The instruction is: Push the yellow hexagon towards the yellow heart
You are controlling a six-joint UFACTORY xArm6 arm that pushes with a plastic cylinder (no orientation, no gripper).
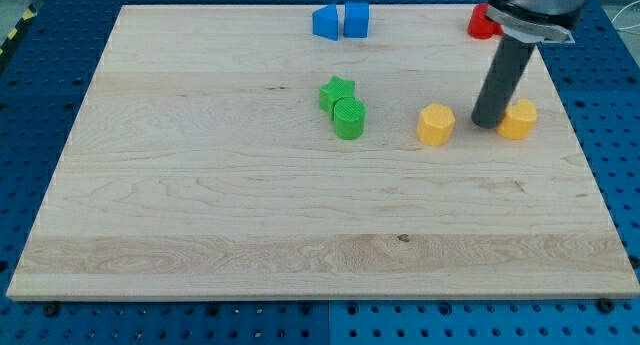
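The yellow hexagon (436, 124) lies right of the board's middle. A second yellow block (520, 118), apparently the yellow heart, lies further to the view's right, and the rod hides its left edge. My tip (488, 123) rests on the board between the two yellow blocks. It is right against the heart's left side and a short gap to the right of the hexagon.
A green star (337, 91) and a green cylinder (349, 118) touch each other near the board's middle. Two blue blocks (341, 21) sit side by side at the top edge. A red block (482, 23) at the top right is partly hidden by the arm.
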